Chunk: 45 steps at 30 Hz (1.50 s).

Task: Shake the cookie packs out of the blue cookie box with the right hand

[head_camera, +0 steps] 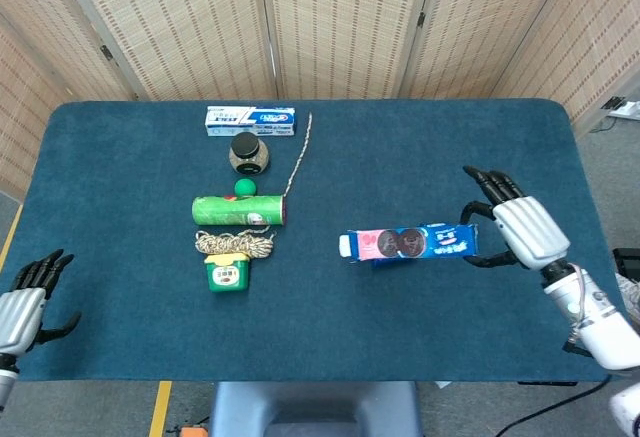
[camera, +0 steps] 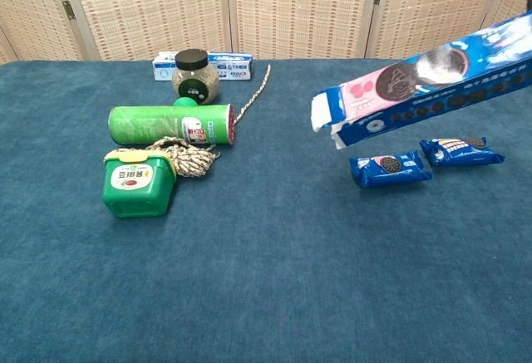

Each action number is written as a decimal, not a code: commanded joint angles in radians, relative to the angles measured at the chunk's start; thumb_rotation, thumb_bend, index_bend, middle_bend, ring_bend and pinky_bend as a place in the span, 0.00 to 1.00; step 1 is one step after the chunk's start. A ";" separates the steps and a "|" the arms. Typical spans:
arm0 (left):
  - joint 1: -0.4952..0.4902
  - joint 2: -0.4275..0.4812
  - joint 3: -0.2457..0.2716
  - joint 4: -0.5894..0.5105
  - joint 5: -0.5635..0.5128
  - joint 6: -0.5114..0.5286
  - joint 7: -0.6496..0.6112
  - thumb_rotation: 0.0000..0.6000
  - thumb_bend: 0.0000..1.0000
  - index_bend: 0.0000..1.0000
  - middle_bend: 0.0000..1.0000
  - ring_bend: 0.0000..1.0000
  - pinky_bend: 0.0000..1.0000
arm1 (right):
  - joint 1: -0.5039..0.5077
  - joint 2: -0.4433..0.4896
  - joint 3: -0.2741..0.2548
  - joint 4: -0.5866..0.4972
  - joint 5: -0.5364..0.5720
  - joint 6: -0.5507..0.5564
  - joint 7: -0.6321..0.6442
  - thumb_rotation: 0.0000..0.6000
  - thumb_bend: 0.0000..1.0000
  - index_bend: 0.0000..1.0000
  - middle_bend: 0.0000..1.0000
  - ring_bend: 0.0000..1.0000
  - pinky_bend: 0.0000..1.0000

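My right hand (head_camera: 517, 231) grips the blue cookie box (head_camera: 410, 243) by its right end and holds it above the table, open end pointing left. In the chest view the cookie box (camera: 424, 76) slants down to the left, its open flaps hanging at the low end. Two blue cookie packs lie on the cloth below it: one cookie pack (camera: 390, 168) to the left and a second cookie pack (camera: 460, 150) to the right. In the head view the box hides both packs. My left hand (head_camera: 24, 297) hangs open above the table's near left edge.
On the left half of the blue table (head_camera: 320, 327) stand a toothpaste box (head_camera: 251, 120), a dark-lidded jar (head_camera: 249, 153), a small green ball (head_camera: 244, 187), a lying green can (head_camera: 239, 210), a rope (head_camera: 234, 244) and a green tub (head_camera: 228, 273).
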 commanded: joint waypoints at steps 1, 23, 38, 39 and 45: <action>-0.001 0.001 0.001 0.000 0.001 -0.001 -0.002 1.00 0.36 0.00 0.03 0.00 0.00 | -0.029 -0.244 -0.049 0.263 -0.105 0.087 0.183 1.00 0.18 0.52 0.02 0.00 0.00; 0.008 0.013 0.008 0.006 0.032 0.024 -0.055 1.00 0.36 0.00 0.03 0.00 0.00 | -0.009 -0.307 -0.098 0.380 0.031 -0.098 -0.031 1.00 0.18 0.00 0.00 0.00 0.00; 0.020 0.007 0.010 -0.018 0.038 0.055 0.006 1.00 0.36 0.00 0.04 0.00 0.00 | -0.292 -0.247 -0.116 0.148 0.147 0.292 -0.408 1.00 0.18 0.00 0.00 0.00 0.00; 0.020 0.005 0.009 -0.019 0.036 0.056 0.015 1.00 0.36 0.00 0.04 0.00 0.00 | -0.298 -0.248 -0.116 0.150 0.138 0.305 -0.409 1.00 0.18 0.00 0.00 0.00 0.00; 0.032 -0.017 -0.003 -0.012 0.036 0.102 0.062 1.00 0.36 0.00 0.04 0.00 0.00 | -0.325 -0.249 -0.106 0.142 0.123 0.336 -0.402 1.00 0.18 0.00 0.00 0.00 0.00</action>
